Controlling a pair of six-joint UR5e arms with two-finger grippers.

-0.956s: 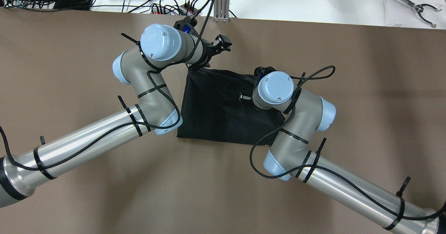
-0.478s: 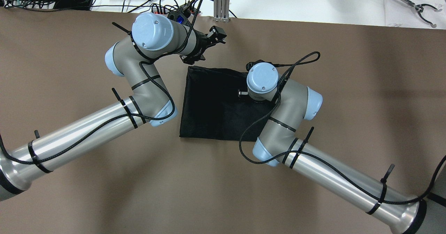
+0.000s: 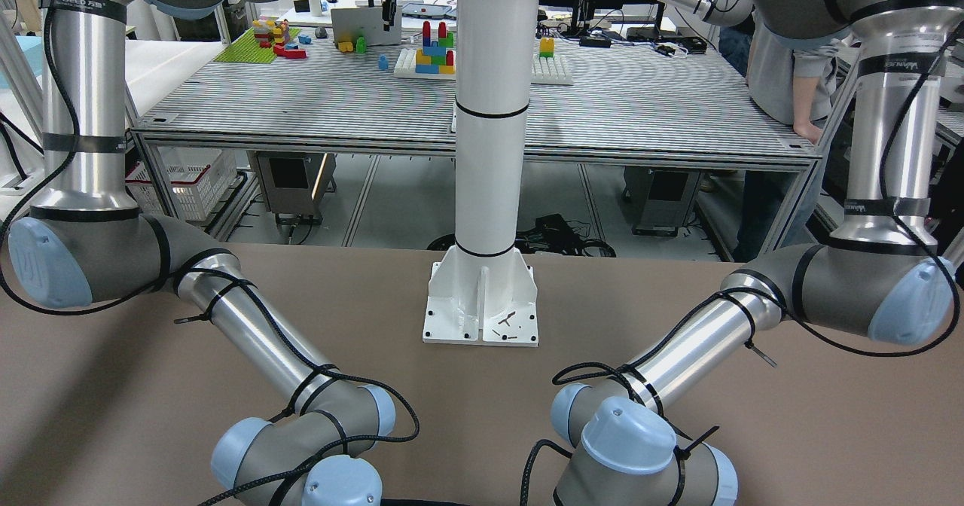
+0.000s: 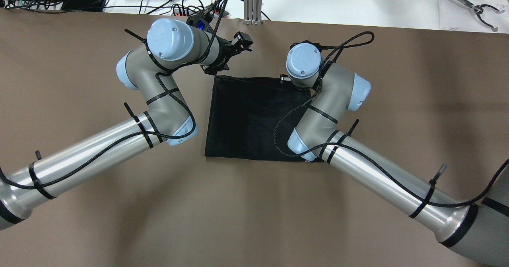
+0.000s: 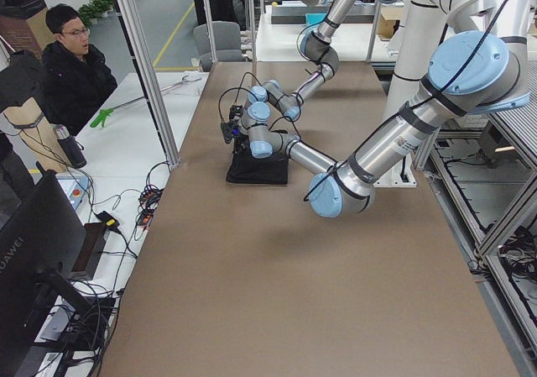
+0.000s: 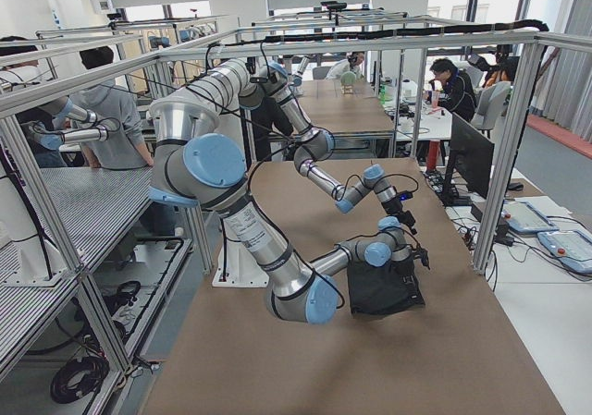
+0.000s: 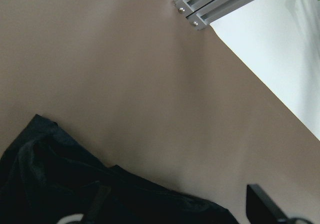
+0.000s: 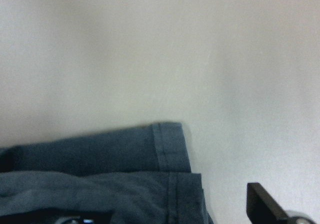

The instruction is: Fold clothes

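1. Black garment (image 4: 246,120) is lying flat on the brown surface (image 4: 238,219), in the middle of the overhead view between the two arms. It is roughly rectangular, with a straight near edge and a far edge sloping a little.
2. The right wrist view is showing one corner close up. Two hemmed edges are lying one against the other, slightly offset, so the cloth is sitting in at least two layers there.
3. Left hand (image 4: 212,67) is hanging at the garment's 11 o'clock corner, mostly over bare surface. In the left wrist view its fingers are standing spread. One finger (image 7: 265,204) is showing at 5 o'clock of that picture, with nothing pinched between the two. Cannot tell whether it is touching the cloth.
4. Right hand (image 4: 284,78) is sitting at the garment's 1 o'clock corner, mostly hidden under its own wrist from overhead. In the right wrist view one finger (image 8: 265,204) is showing over bare surface. The fingers are looking spread, with the cloth corner lying loose below.
5. Right forearm (image 4: 377,183) is crossing above the garment's 4 o'clock corner. Left elbow (image 4: 179,134) is hovering just beside the 8 o'clock edge.
6. White pillar (image 3: 489,152) is standing on its base plate (image 3: 452,325) at 12 o'clock of the front-facing view.
7. Cables (image 4: 151,2) are trailing along the far edge. A person in a dark jacket (image 5: 75,75) is sitting at 10 o'clock of the exterior left view.
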